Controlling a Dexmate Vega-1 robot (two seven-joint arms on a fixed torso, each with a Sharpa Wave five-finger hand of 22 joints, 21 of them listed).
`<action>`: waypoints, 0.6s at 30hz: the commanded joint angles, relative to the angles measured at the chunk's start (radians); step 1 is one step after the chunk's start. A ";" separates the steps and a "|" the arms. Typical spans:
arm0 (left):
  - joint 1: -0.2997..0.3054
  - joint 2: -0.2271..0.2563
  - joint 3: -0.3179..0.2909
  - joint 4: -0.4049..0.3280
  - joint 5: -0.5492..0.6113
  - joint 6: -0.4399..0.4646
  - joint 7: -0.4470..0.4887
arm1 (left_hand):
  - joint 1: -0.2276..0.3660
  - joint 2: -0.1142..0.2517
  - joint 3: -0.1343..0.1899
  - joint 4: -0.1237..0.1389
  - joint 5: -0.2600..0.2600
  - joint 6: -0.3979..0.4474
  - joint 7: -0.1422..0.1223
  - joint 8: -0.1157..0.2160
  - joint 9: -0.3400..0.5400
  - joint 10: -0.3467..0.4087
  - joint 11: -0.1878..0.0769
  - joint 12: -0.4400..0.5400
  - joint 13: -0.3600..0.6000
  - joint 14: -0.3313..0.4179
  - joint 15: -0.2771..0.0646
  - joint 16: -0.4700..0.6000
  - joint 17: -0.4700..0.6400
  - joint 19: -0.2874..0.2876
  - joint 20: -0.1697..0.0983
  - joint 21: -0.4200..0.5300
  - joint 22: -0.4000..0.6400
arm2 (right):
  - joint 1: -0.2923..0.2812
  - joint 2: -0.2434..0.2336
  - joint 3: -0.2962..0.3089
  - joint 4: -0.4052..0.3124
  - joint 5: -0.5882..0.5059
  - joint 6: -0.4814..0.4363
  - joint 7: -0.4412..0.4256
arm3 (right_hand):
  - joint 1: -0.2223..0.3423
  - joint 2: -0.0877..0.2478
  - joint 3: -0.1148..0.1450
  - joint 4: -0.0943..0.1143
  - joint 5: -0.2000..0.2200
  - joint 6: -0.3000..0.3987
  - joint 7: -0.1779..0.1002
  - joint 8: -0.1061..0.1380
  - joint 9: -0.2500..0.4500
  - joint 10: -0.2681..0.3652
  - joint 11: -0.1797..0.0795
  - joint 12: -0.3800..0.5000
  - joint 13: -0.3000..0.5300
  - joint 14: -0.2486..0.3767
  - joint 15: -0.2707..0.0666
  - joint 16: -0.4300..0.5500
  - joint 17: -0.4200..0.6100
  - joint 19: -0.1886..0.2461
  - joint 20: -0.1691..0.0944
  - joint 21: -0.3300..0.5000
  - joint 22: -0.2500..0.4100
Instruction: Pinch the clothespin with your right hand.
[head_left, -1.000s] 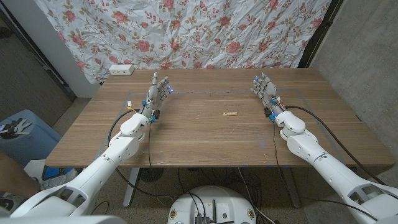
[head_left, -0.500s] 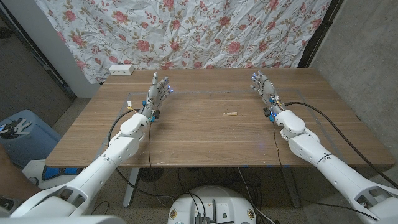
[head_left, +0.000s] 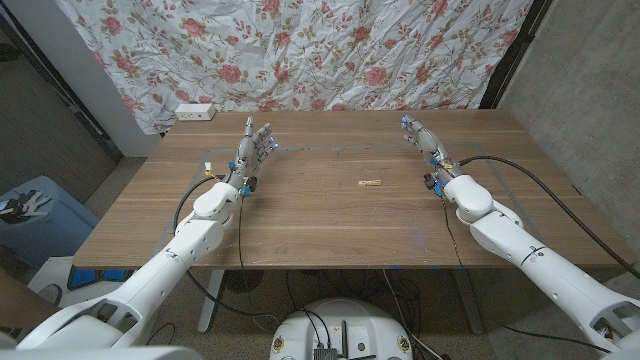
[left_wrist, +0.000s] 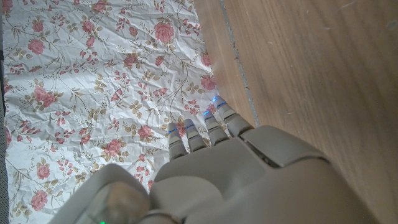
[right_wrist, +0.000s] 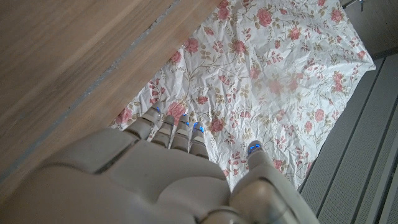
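A small wooden clothespin (head_left: 370, 183) lies on the wooden table (head_left: 330, 220) a little right of the middle. My right hand (head_left: 428, 148) stands at the far right of the table, fingers straight and apart, holding nothing, well to the right of the clothespin. Its back and fingers (right_wrist: 174, 134) point toward the flowered cloth in the right wrist view. My left hand (head_left: 252, 150) stands at the far left with fingers apart and empty. In the left wrist view its fingers (left_wrist: 205, 130) reach toward the cloth.
A flowered cloth (head_left: 300, 50) hangs behind the table. A white power strip (head_left: 194, 112) sits at the table's back left corner. A blue bin (head_left: 35, 215) stands on the floor to the left.
My right hand has shifted slightly up and tilted leftward; the forearm has swung a little. The left hand and the clothespin have not moved.
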 joint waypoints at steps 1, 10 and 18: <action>0.000 0.000 0.000 -0.001 0.000 0.001 0.000 | 0.001 0.006 0.001 0.006 0.008 0.000 -0.009 0.006 0.005 0.002 -0.006 0.006 0.002 0.009 -0.007 0.005 0.003 0.006 -0.001 0.007 0.002 | 0.005 -0.053 -0.030 -0.060 -0.165 -0.054 -0.056 | 0.026 0.015 0.008 -0.020 0.002 -0.007 -0.009 0.001 0.003 -0.004 -0.005 0.005 0.003 -0.018 -0.008 -0.006 -0.006 -0.028 0.000 -0.005 0.002; 0.000 0.000 0.000 -0.001 0.000 0.001 0.000 | 0.001 0.005 0.001 0.006 0.008 0.000 -0.009 0.006 0.005 0.002 -0.005 0.006 0.002 0.009 -0.007 0.005 0.003 0.006 -0.001 0.007 0.002 | 0.016 -0.100 -0.054 -0.114 -0.294 -0.113 -0.066 | 0.050 0.008 0.018 -0.046 0.000 -0.024 -0.006 -0.001 0.003 -0.015 -0.010 0.003 0.003 -0.040 -0.001 -0.013 -0.020 -0.066 0.003 -0.003 0.002; 0.000 0.000 0.000 -0.001 0.000 0.001 0.000 | 0.001 0.005 0.001 0.006 0.008 0.001 -0.009 0.006 0.005 0.003 -0.006 0.006 0.002 0.009 -0.007 0.005 0.003 0.007 -0.002 0.007 0.002 | 0.010 -0.149 -0.064 -0.194 -0.398 -0.197 -0.064 | 0.089 -0.012 0.031 -0.090 0.002 -0.038 -0.016 0.003 0.004 -0.023 -0.023 0.005 0.005 -0.060 0.031 -0.014 -0.036 -0.086 0.023 0.003 0.002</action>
